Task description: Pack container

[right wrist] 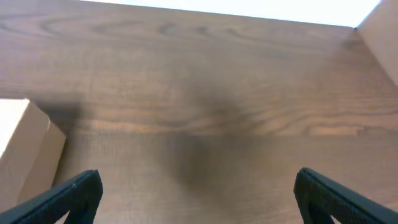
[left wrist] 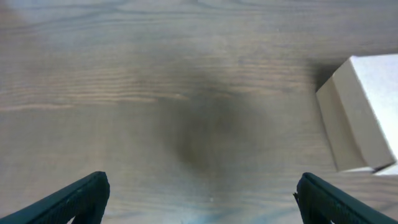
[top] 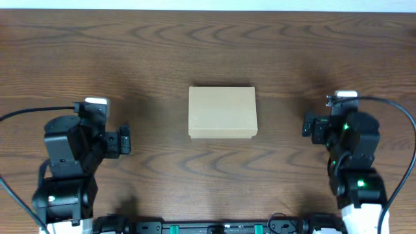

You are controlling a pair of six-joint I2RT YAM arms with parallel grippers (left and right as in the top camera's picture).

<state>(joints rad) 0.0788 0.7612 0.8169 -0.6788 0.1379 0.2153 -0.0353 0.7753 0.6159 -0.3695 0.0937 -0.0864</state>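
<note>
Container (top: 222, 112) sits flaps-shut at frame centre on the table (top: 208, 39), left gripper (top: 123, 140) lower left and right gripper (top: 311, 126) lower right both spread wide, empty, both still moving, clear of the box.

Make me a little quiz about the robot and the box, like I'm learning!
1. True or false: the small tan cardboard box on the brown wooden table has its lid shut.
2. Where is the box? A) mid-table, untouched B) in a gripper C) stacked on another box
3. Fill in: the left gripper and right gripper are both ____ and empty.
Key: 1 true; 2 A; 3 open.
</note>
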